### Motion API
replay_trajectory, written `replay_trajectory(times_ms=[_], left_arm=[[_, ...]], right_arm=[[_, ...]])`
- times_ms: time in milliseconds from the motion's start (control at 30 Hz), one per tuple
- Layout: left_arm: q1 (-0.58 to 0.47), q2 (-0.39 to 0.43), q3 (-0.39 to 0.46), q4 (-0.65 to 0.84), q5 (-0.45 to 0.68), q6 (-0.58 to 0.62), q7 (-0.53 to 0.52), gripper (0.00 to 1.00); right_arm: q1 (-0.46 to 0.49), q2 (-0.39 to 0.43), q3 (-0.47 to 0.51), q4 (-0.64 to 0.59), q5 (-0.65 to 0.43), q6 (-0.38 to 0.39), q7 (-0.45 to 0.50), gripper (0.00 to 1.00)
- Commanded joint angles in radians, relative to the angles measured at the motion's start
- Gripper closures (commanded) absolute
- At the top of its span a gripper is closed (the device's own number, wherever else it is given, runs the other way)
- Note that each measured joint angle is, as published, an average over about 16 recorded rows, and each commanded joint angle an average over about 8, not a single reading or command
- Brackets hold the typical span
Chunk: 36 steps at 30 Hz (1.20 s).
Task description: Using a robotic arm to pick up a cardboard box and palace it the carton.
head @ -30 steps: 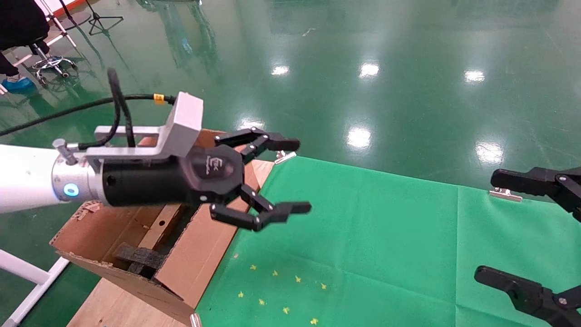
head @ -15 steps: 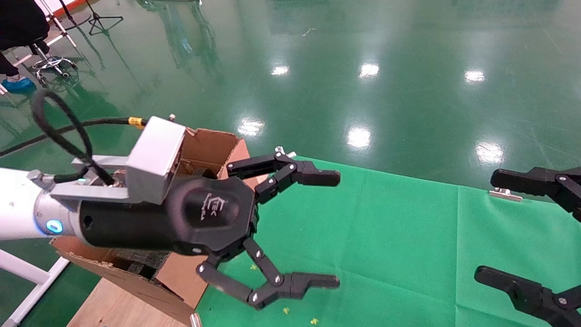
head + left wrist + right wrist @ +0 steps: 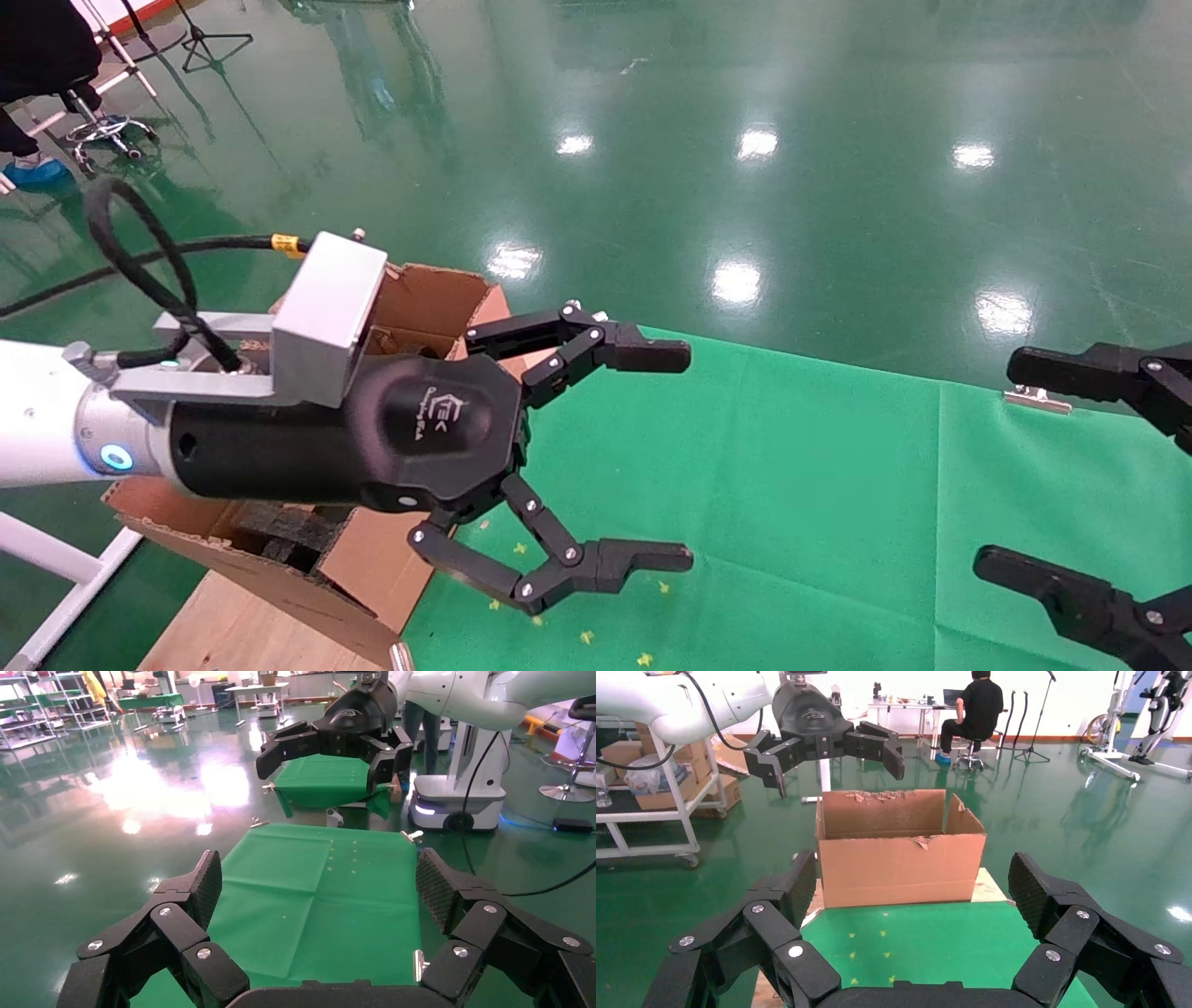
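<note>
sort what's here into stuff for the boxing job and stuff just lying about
For the job:
- carton with black foam inside
- left pincer, open, beside the carton
- right pincer, open

Lying about:
- green cloth
- metal clip
- stool
- wheeled trolley

Glossy green floor point(image 3: 838, 186) mirrors ceiling lights; white wall point(image 3: 1074, 699) behind.

bright, even overhead light; white glare spots on the glossy green floor point(image 3: 745, 140); frames sharp, near fingers slightly soft.
</note>
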Motion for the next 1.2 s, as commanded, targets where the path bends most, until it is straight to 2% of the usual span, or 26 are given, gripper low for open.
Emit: replay_trajectory(times_ms=[33, 1200], left_arm=[[-0.002, 0.0, 0.001, 0.002, 0.003, -0.001, 0.0, 0.0], [-0.009, -0.001, 0.004, 0.011, 0.015, -0.005, -0.002, 0.0]], right_arm=[[0.0, 0.0, 0.0, 0.0, 0.0, 0.0, 0.0, 0.0], [0.0, 0.0, 0.0, 0.0, 0.0, 0.0, 0.0, 0.0]])
